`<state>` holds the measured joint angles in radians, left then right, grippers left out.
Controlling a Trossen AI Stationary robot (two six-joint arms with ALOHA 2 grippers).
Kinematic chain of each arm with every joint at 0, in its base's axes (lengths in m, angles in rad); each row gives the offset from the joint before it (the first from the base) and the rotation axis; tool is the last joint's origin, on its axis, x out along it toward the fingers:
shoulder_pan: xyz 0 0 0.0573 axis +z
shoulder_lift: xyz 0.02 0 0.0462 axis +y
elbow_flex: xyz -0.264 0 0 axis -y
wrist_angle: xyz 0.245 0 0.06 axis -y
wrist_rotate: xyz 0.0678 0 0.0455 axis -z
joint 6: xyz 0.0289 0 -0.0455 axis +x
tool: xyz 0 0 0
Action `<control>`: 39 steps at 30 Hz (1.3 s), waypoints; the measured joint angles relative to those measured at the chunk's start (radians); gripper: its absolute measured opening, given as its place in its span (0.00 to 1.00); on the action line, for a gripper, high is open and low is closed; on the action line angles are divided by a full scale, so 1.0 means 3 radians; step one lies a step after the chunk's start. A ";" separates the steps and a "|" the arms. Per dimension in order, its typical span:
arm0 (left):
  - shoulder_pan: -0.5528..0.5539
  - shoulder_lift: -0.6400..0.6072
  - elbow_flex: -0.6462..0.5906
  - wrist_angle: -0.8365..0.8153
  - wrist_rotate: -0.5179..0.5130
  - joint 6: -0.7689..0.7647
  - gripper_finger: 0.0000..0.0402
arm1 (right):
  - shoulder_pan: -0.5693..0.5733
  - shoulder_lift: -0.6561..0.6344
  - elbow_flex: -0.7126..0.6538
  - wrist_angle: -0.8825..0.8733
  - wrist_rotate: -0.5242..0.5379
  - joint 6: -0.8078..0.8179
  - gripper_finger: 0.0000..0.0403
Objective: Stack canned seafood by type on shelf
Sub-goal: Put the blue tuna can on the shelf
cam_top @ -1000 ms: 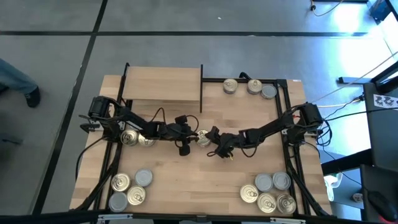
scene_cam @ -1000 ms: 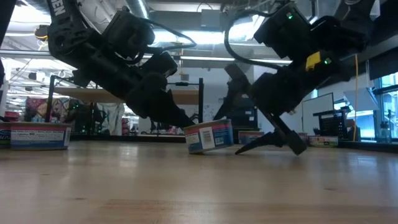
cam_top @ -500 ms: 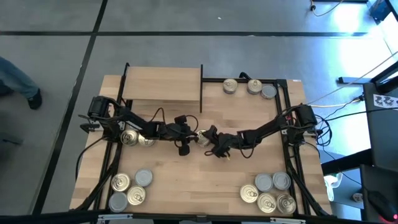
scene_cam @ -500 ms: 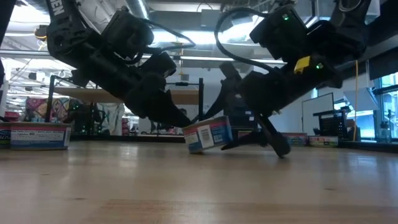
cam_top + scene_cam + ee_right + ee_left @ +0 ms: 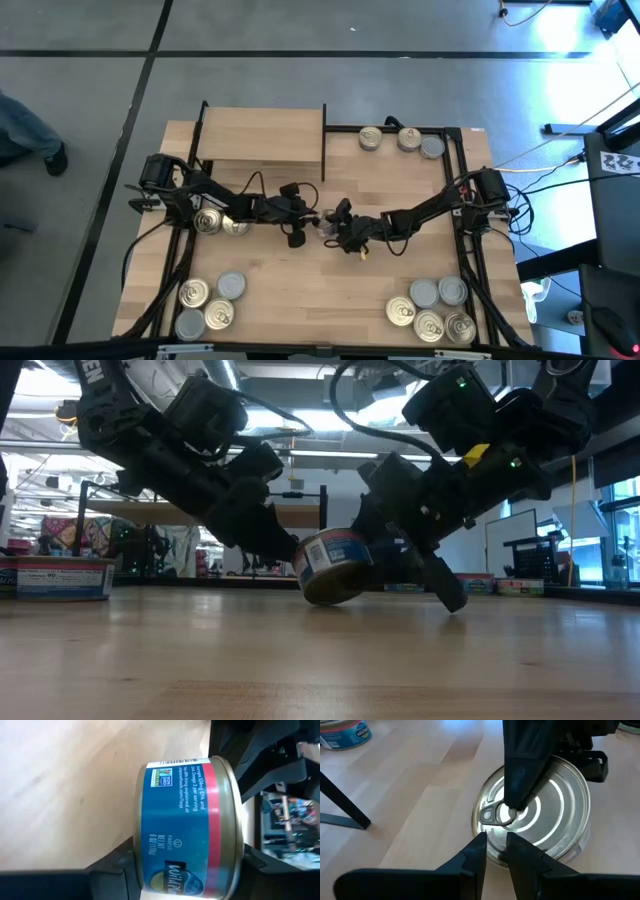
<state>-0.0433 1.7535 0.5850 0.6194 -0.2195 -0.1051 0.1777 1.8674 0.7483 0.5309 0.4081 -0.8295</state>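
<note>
At mid-counter a tin [image 5: 330,565] is being tipped on its edge between both arms, the right tool [image 5: 340,228] clamped across top and bottom, the left tool [image 5: 308,219] nearly together at the rim; its release should wait until the right grip is judged firm. The tilt is being shown only low down, the pull-tab only by the left wrist, the far-left shelf [image 5: 262,135] both from above and low down.

Both arms reach low to table centre, meeting tip to tip. Left gripper [image 5: 312,219] angled down, fingers [image 5: 475,857] nearly together, a narrow gap between them. Right gripper [image 5: 335,224] opposite, tilted steeply, jaws clamped across a tilted tin: one finger on its top, other underneath.
</note>
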 joint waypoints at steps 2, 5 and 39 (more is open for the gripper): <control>-0.0003 -0.0119 -0.0005 -0.0137 0.0033 0.0055 0.18 | 0.0005 -0.0034 0.0000 -0.0029 0.0007 0.0198 0.47; -0.0008 -0.0353 -0.0010 -0.0378 0.0042 0.0198 0.18 | 0.0001 -0.0116 -0.0009 -0.0132 0.0057 0.0513 0.47; -0.0251 -0.0914 0.0112 -0.0914 -0.0089 0.0760 0.80 | -0.0006 -0.0345 -0.0006 -0.0253 0.0087 0.1466 0.47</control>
<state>-0.1185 1.4792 0.6186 0.3450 -0.2462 0.1228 0.1761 1.7638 0.7464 0.4549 0.4343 -0.3895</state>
